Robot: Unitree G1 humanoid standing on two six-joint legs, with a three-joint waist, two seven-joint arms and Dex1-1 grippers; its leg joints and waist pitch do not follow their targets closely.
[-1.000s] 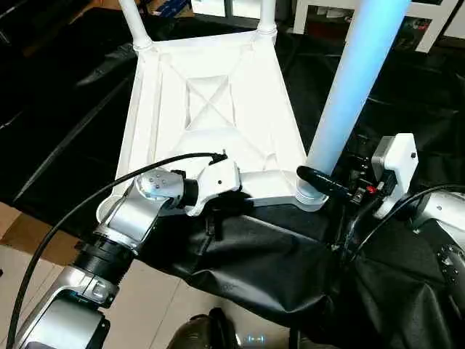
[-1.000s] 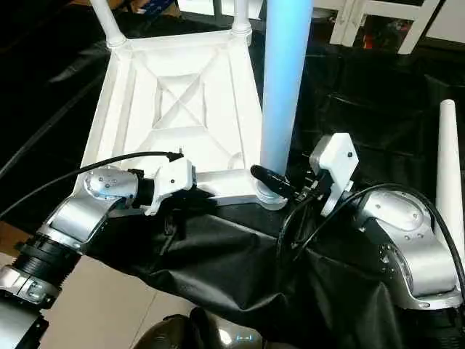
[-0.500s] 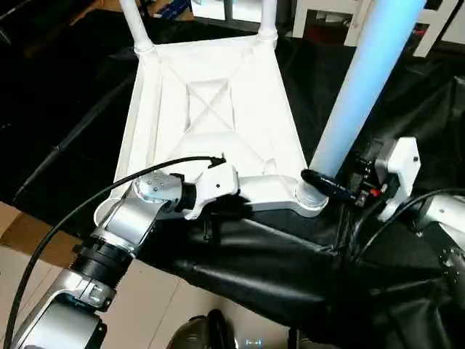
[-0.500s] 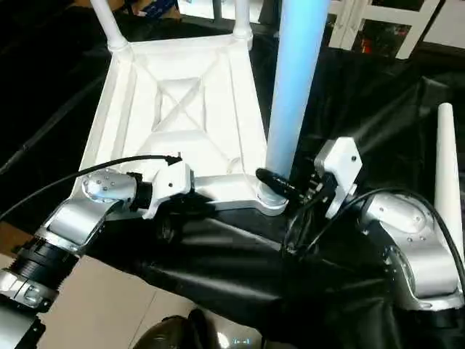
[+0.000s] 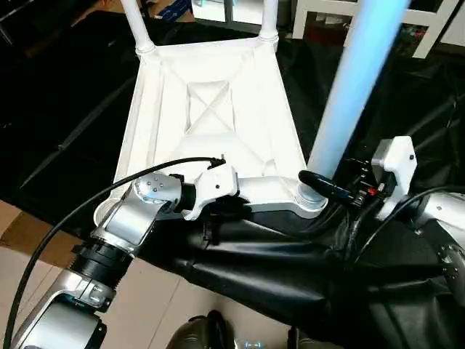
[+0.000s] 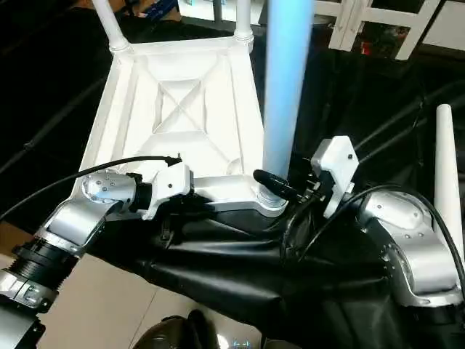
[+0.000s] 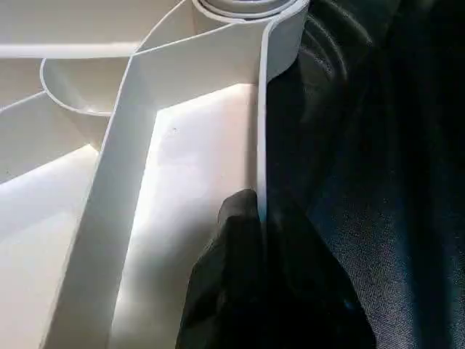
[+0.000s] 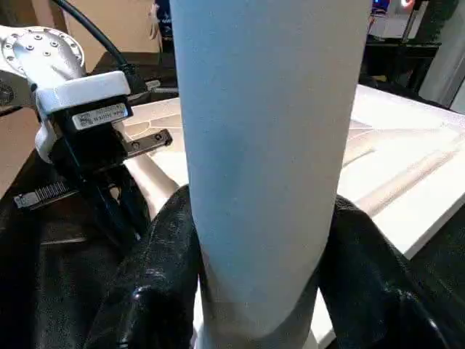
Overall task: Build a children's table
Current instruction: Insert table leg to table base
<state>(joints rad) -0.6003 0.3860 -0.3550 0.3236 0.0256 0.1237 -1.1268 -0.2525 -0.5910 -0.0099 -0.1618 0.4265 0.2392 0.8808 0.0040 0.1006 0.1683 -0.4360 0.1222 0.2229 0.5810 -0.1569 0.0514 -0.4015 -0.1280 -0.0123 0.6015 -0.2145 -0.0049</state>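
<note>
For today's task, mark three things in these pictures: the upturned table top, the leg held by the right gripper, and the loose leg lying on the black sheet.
table top (image 5: 211, 109): left eye view, X-ribbed underside.
held leg (image 6: 287, 87): right eye view, mid tube.
loose leg (image 6: 447, 182): right eye view, mid tube.

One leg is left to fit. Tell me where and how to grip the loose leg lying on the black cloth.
Grip the loose leg at mid-shaft, from above, end effector fingers straddling its width. It lies flat on the black cloth; the round tube tapers, so the middle should balance better.
</note>
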